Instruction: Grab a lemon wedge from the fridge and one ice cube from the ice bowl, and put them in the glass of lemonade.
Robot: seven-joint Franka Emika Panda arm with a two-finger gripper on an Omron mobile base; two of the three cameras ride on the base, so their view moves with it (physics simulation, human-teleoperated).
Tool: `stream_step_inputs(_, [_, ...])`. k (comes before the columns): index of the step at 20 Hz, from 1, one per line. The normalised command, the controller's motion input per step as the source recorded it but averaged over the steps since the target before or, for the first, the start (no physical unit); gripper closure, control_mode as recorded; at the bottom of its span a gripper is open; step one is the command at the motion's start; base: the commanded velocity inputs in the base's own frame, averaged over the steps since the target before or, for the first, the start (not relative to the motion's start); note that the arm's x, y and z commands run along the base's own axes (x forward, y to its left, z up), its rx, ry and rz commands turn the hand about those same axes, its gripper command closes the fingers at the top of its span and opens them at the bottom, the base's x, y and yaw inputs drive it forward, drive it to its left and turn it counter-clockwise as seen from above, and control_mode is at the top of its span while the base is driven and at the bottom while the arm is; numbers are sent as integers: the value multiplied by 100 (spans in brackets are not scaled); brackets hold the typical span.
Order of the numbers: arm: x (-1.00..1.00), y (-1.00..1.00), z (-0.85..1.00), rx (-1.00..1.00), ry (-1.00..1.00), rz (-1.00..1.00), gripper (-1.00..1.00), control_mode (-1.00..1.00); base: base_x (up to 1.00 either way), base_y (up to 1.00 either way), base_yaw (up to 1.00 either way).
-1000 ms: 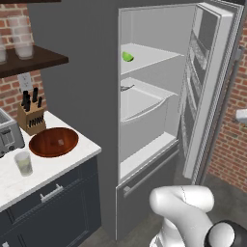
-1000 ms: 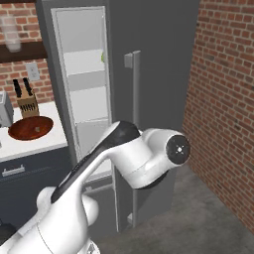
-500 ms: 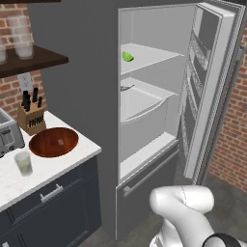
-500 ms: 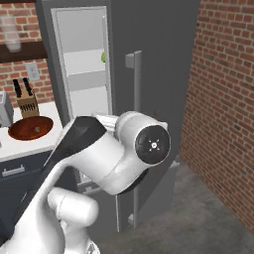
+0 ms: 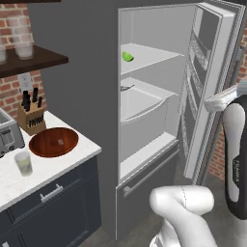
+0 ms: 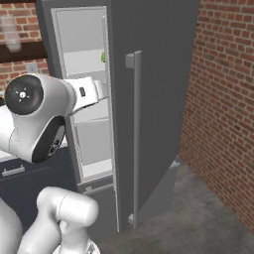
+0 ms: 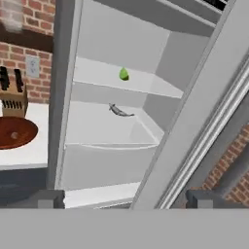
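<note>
Lemon wedge (image 5: 127, 56) — one — on open fridge (image 5: 159, 58) shelf.

Lighting is even and diffuse, with no discernible single source. Shadows are faint; the fridge (image 5: 159, 91) interior ahead of the claw reads pale and bright. No glare. The hand view is soft and pixelated; base views render sharper.

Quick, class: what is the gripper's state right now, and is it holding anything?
Gripper: open, jaws spread wide, holding nothing, facing the open fridge.
</note>
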Motion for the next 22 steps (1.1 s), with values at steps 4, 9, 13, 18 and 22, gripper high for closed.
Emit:
stream_step_inputs(4, [74,94,-6,-68,29,-10,-100,-100,0,0,0])
stream_step_inputs(9, [100,31,-28,-61,39,-21,-100,-100,0,0,0])
stream_step_inputs(13, [93,0,-51,-39,22,-30,-100,-100,0,0,0])
stream_step_inputs(18, [40,-5,-58,-7,0,-19,-100,-100,0,0,0])
stream_step_inputs(22, [33,-14,-54,0,0,-13,-100,-100,0,0,0])
